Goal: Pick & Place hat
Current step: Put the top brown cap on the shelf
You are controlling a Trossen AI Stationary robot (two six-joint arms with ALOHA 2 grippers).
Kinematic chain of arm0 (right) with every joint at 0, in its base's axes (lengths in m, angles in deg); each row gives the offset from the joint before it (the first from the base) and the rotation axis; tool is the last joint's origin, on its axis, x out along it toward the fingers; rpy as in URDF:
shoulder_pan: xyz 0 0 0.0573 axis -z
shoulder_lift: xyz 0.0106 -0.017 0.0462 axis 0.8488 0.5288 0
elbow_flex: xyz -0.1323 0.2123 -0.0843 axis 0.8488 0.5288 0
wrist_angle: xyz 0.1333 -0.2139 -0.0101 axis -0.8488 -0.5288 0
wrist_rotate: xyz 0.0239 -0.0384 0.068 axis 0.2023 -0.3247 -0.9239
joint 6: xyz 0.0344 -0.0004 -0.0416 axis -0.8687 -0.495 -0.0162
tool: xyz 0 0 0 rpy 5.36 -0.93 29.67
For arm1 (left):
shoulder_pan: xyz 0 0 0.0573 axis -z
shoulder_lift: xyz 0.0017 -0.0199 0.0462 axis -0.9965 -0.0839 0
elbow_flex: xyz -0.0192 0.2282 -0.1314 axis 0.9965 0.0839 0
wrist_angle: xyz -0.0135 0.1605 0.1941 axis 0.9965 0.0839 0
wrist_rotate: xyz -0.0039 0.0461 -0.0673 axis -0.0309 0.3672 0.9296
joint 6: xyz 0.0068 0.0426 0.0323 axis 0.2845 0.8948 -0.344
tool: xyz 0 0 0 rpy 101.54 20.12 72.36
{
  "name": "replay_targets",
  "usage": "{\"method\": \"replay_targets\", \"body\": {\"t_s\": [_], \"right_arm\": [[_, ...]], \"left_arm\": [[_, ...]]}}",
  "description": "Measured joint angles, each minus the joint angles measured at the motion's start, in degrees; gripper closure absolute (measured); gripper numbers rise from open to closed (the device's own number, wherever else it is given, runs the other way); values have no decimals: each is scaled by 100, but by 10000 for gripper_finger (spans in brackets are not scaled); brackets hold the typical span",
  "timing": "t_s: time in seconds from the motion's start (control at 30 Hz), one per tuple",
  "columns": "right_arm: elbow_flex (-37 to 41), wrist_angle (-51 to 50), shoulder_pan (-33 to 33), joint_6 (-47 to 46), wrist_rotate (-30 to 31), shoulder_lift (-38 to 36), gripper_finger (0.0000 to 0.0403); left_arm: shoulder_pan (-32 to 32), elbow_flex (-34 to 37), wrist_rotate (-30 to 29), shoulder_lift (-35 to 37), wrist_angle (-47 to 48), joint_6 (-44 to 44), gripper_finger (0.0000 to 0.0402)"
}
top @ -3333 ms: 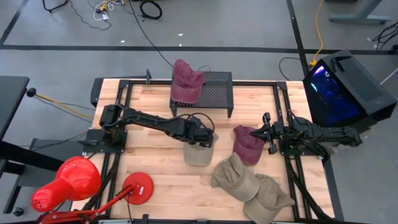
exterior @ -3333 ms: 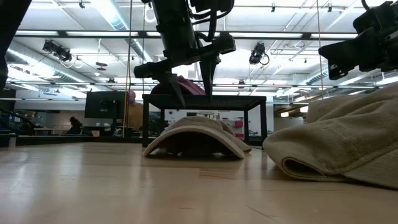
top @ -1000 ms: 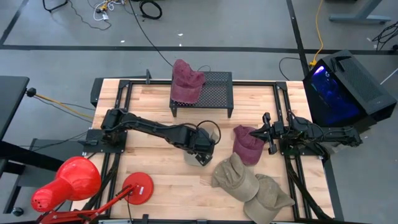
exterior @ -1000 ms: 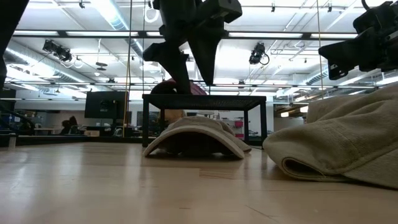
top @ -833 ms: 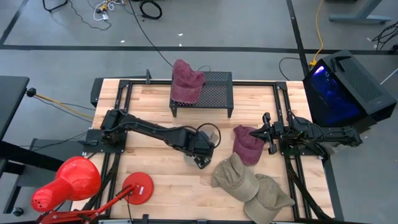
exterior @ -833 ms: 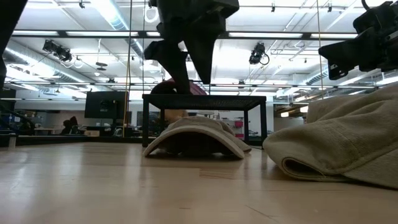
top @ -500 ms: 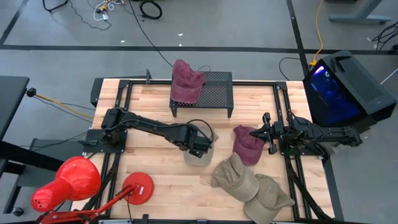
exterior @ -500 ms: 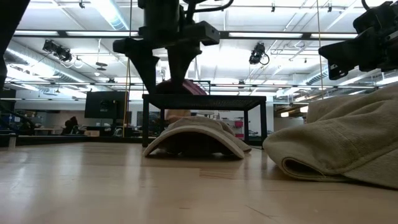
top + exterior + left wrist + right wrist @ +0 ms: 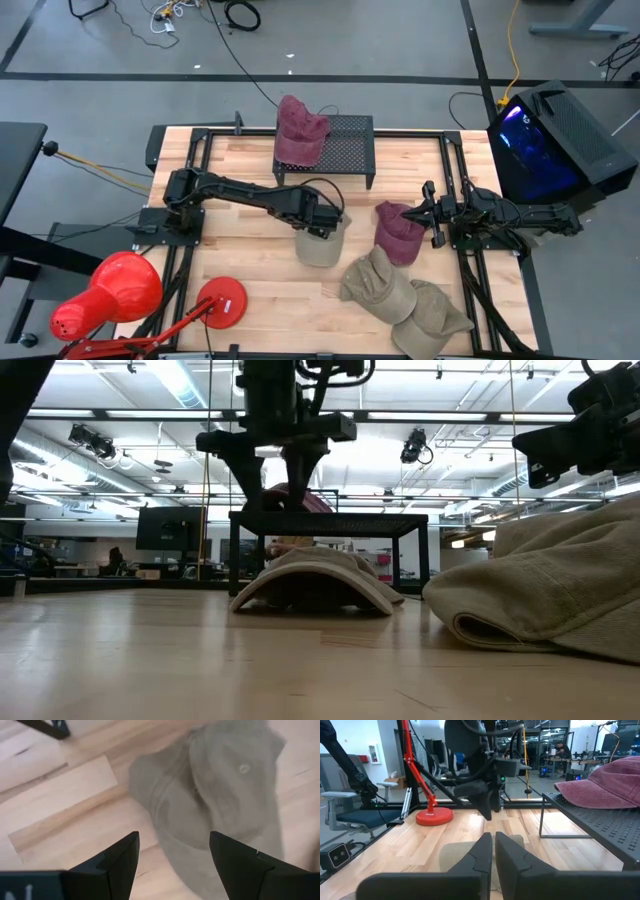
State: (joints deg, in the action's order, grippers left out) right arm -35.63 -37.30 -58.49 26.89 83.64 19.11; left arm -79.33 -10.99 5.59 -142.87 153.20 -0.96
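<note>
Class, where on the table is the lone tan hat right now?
In the high view, the tan hat lies mid-table, in front of the black rack, directly beneath the open left gripper.

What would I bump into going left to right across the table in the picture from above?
Red lamp, left end effector over a tan hat, maroon hat, right end effector, glowing computer.

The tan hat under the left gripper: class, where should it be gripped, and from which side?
Come from above with the open left gripper and pinch the crown of the tan hat near its top button. It lies dome-up, flat on the table, so the soft crown probably bunches between the fingers.
</note>
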Motion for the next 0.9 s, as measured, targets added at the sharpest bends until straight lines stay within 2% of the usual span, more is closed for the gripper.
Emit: {"method": "replay_targets", "body": {"t_s": [0.23,0.47,0.9], "right_arm": [[0,0,0,0,0,1,376],[0,-4,1,1,-2,1,376],[0,0,1,0,0,1,376]], "left_arm": [[-50,11,-149,106,-179,0,154],[-71,786,37,371,-1118,-285,154],[-211,1670,44,673,-1514,-751,154]]}}
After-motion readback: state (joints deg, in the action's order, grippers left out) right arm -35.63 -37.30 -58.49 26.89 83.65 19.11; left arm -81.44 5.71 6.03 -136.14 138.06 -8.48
